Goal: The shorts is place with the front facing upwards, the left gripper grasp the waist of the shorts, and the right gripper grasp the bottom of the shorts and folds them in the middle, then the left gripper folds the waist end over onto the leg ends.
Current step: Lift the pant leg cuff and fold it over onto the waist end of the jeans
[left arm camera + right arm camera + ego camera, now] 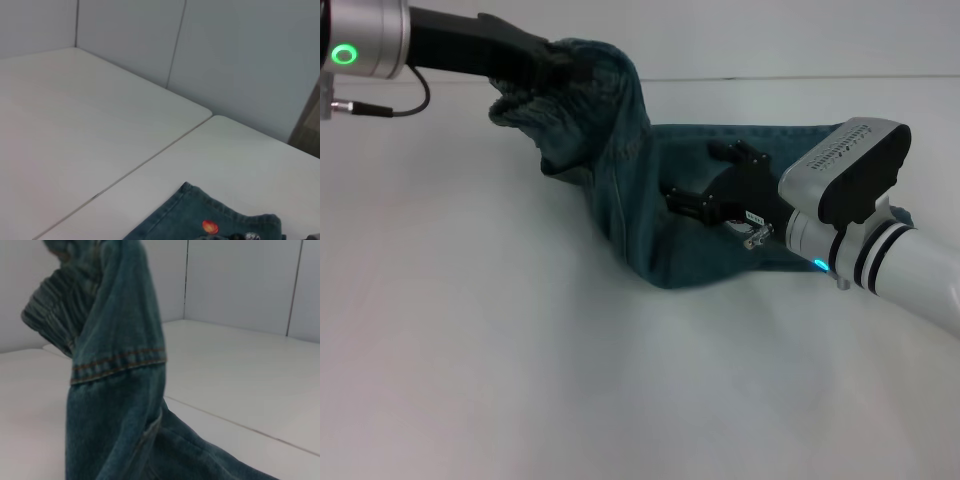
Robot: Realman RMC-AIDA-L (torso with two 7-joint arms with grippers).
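1. The small blue-green denim shorts (650,190) lie on the white table (470,350). One end is lifted high in the air and the rest is still flat on the table.
2. The cloth looks soft and light. It bends and hangs down in folds, so it will probably flop where it is not held.
3. The puckered elastic waist band (525,105) is thick and bunchy, so it seems a good place to hold.
4. The left gripper (545,70), a black claw with a green light on its silver wrist, is closed on the waist band. Its arm reaches in level from the left, high over the table.
5. The right gripper (725,180), a black claw with a blue light on its wrist, sits low on the flat part of the shorts. It is open.
6. The small orange ball badge (210,226) shows by one leg end.
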